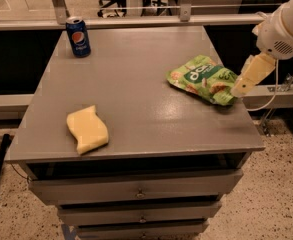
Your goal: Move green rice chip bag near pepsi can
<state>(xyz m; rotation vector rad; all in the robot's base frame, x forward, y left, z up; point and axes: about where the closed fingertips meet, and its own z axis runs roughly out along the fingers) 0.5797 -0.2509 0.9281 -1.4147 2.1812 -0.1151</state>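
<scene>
Green rice chip bag [202, 79] lies just beside my gripper [239, 87], whose grip I cannot tell; pepsi can [78, 36] well away

Sponge [87, 129] lies at 7 o'clock on the worktop [136, 79], drawers [136, 190] beneath; end effector [241, 86] at 3 o'clock.

tabletop [146, 109]: grey, flat, atop a drawer cabinet | pepsi can [78, 36]: upright at far left corner | green rice chip bag [202, 79]: lying by right edge, about midway along it | yellow sponge [87, 129]: flat near front left corner, well apart from both | hand [238, 90]: over right edge, just beside the bag's right end
</scene>
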